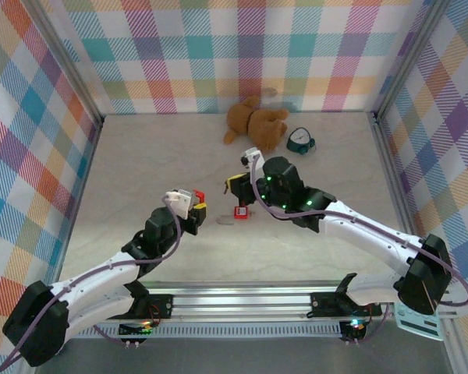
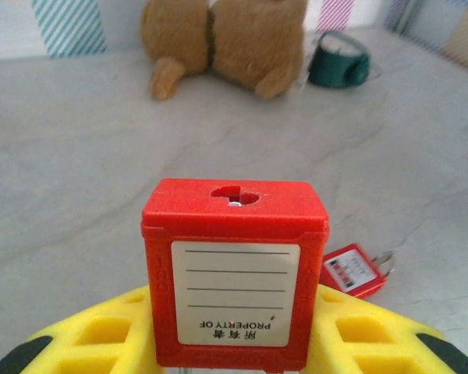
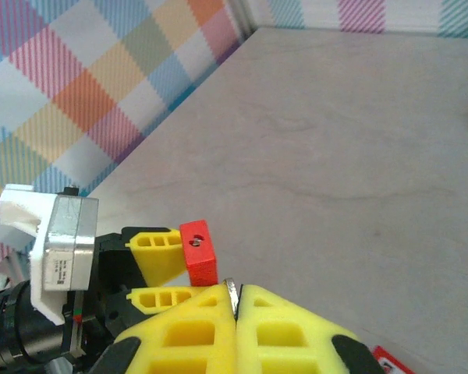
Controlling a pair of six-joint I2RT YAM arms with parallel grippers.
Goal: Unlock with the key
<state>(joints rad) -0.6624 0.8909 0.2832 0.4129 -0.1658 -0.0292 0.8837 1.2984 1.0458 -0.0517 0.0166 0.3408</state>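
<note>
Key (image 3: 231, 294): pinched between the clenched right fingers (image 3: 281, 331), above the counter (image 2: 78, 156). Only a thin silvery tip is seen protruding. Its long axis runs straight out past the fingertips, aimed near the red padlock (image 2: 234, 273). The padlock is grasped by the partly closed left fingers (image 2: 101, 335), keyhole face outward.

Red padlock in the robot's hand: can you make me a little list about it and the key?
Held lock: red padlock, clamped in the left gripper, keyhole pointing outward
Key: small silvery key, pinched in the shut right gripper
Key in keyhole: not yet, they are apart
On the table: second red padlock, teddy bear
</note>
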